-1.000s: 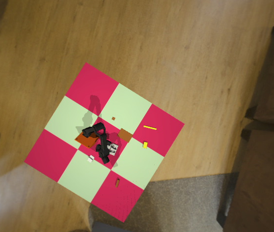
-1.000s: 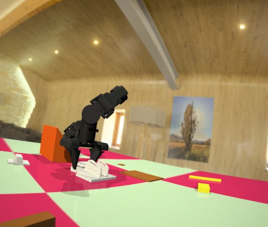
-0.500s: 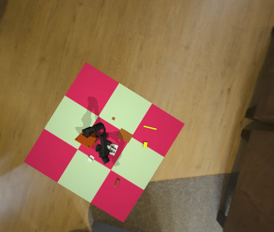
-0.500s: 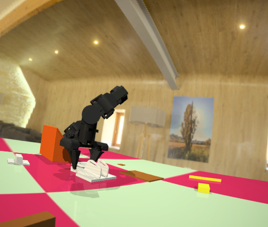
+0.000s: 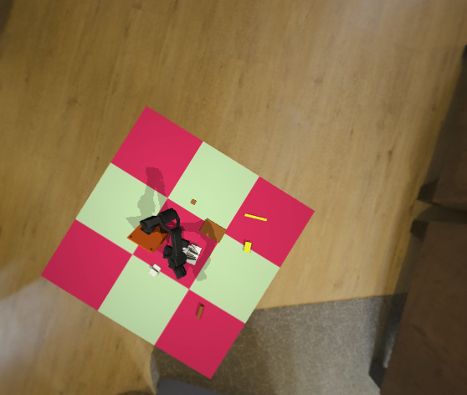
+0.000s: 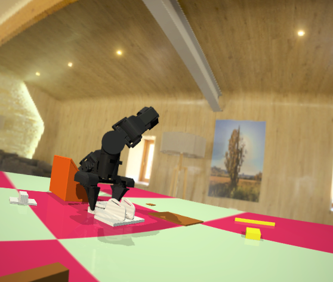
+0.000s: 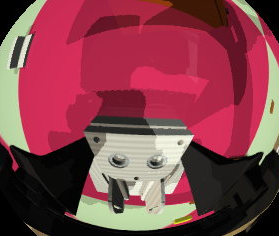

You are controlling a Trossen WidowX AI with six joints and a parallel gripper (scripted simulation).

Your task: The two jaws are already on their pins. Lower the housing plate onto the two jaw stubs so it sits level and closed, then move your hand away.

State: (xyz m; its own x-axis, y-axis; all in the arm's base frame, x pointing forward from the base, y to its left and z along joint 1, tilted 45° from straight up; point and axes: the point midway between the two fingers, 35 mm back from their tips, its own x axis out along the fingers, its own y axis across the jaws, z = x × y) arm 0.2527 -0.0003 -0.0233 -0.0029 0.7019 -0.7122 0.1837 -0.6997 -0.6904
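The white housing plate [image 7: 138, 172] [image 6: 101, 205] shows two round bosses and small holes in the wrist view. My gripper [image 7: 138, 139] [image 6: 105, 204] is shut on it, with one finger at each side edge. The plate looks roughly level, low over the rear of the white base [image 6: 120, 223]. Two white jaws, one here [image 6: 114, 210] [image 7: 116, 197] and one here [image 6: 129, 209] [image 7: 153, 197], stand side by side and reach out beyond the plate's front. The stubs and pins are hidden under the plate, so I cannot tell whether it touches them.
An orange block [image 6: 59, 178] [image 5: 146, 238] stands behind the arm. A small white part with a raised block [image 5: 154, 269] [image 6: 23, 198] [image 7: 21, 51] lies to one side. A flat brown plate [image 5: 212, 230] [image 6: 188, 220], a yellow bar [image 5: 255, 217] and a yellow block [image 5: 248, 246] [image 6: 252, 233] lie on the other.
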